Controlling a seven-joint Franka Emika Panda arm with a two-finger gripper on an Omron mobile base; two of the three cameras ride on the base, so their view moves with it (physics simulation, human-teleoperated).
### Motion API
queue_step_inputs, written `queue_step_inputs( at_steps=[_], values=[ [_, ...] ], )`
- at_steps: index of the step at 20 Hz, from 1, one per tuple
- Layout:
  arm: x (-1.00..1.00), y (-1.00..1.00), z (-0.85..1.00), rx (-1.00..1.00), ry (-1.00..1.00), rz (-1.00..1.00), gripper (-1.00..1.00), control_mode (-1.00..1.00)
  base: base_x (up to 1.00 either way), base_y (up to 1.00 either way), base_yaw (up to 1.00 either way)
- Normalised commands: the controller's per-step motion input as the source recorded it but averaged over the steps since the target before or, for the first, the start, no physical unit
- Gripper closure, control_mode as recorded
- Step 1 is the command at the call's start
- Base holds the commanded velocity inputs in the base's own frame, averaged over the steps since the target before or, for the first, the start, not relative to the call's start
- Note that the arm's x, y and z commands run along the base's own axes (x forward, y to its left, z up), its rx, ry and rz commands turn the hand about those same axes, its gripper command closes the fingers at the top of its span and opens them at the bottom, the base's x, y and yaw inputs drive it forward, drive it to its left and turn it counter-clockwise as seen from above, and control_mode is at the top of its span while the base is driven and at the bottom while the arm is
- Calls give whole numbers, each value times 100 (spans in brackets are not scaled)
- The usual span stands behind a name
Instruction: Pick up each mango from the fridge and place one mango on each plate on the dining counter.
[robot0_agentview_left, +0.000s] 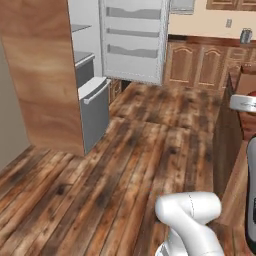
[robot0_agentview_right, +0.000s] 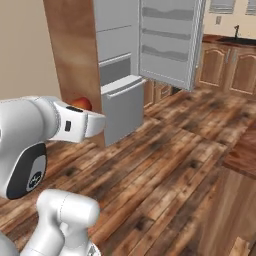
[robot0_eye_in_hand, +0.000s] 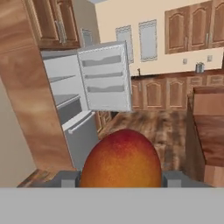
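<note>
The orange-red mango (robot0_eye_in_hand: 121, 158), oval with a darker red crown and yellow-orange flanks, stands upright, clamped between the two fingers of the gripper (robot0_eye_in_hand: 121, 178), off the floor and clear of the fridge (robot0_eye_in_hand: 72, 109). The fridge, pale grey-white, stands open: its shelved door (robot0_eye_in_hand: 106, 77) is swung wide but its lower drawer (robot0_eye_in_hand: 83, 135) is shut.

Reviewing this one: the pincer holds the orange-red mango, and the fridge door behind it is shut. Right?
Not quite. The pincer does hold the orange-red mango, but the fridge door stands open, its shelves facing out, as the hand view shows.
</note>
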Motion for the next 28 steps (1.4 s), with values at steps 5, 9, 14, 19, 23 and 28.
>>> queue_step_inputs(
  at_steps=[5, 9, 14, 19, 23, 28],
  values=[
    [0, 0, 0, 0, 0, 0, 100, 100, -53, -84, -30],
    [0, 0, 0, 0, 0, 0, 100, 100, -25, -100, -30],
    [0, 0, 0, 0, 0, 0, 100, 100, -1, -94, -27],
    [0, 0, 0, 0, 0, 0, 100, 100, 58, -62, -26],
    [0, 0, 0, 0, 0, 0, 100, 100, 99, -25, -19],
    [0, 0, 0, 0, 0, 0, 100, 100, 93, -10, -22]
  ],
)
